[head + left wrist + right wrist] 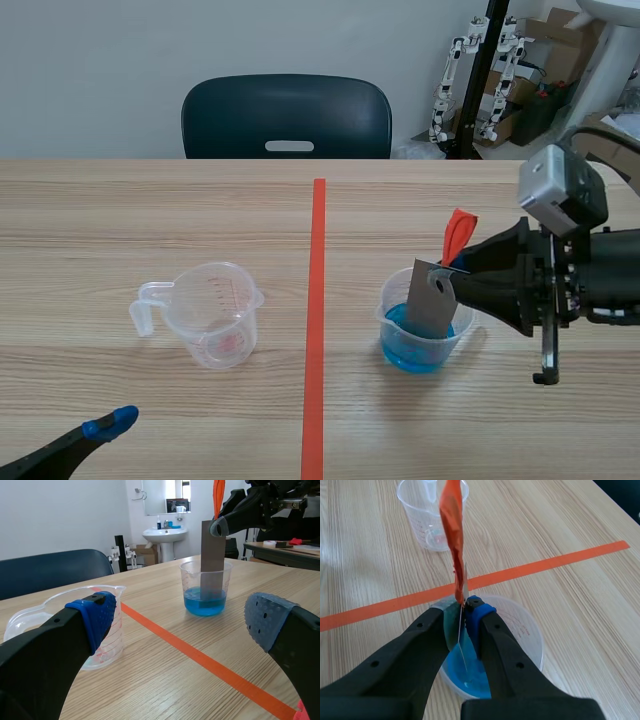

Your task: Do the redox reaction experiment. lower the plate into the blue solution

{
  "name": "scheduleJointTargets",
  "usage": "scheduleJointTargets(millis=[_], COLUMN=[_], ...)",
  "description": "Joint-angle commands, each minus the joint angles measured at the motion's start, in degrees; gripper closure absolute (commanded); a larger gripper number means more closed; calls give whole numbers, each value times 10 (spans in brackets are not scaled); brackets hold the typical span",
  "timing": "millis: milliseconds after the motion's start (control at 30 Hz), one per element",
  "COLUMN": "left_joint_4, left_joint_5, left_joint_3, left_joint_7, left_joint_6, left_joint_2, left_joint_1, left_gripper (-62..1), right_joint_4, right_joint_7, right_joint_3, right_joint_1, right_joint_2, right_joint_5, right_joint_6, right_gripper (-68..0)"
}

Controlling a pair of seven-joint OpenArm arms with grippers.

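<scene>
Now the plate (432,298) stands with its lower end in the blue solution (412,354).
Right end effector (452,270) is closed on the plate's top, under an orange strip (458,236); the cup (384,306) is at 3 o'clock from the tape line (317,300). Left end effector (180,617), at 7 o'clock, is wide open, holding nothing; empty jug (215,315) at 9 o'clock.

The plate (432,298) has its lower end in the blue solution (412,355), its bottom edge lost in the liquid. The left arm (45,458) is cut off at the near left corner, with only one blue-padded fingertip (112,424) showing. The right arm (610,275) runs off the right edge. On the measuring cup (215,318) the red scale is too small to read. The table (120,220) hides the lower part of the chair (287,118).
</scene>
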Motion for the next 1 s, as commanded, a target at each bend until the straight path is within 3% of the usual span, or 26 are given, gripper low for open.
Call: scheduleJointTargets(millis=[0, 467, 633, 833, 967], left_joint_4=[6, 6, 6, 6, 6], left_joint_5=[0, 0, 0, 0, 0], left_joint_3=[1, 1, 1, 1, 1], left_joint_7=[-26, -26, -26, -26, -26], left_joint_6=[1, 1, 1, 1, 1], left_joint_2=[3, 3, 3, 3, 3], left_joint_1=[6, 6, 6, 6, 6], left_gripper=[-542, -542, -542, -542, -542], right_joint_4=[-2, -36, -38, -61, -64], right_joint_7=[20, 135, 143, 202, 201], right_joint_3=[9, 9, 9, 9, 9], right_joint_1=[2, 1, 1, 1, 1], right_joint_2=[3, 5, 5, 4, 4], right_joint_5=[4, -59, -67, -94, -95], right_joint_6=[5, 5, 5, 5, 0], right_gripper=[-6, -6, -6, -6, -6])
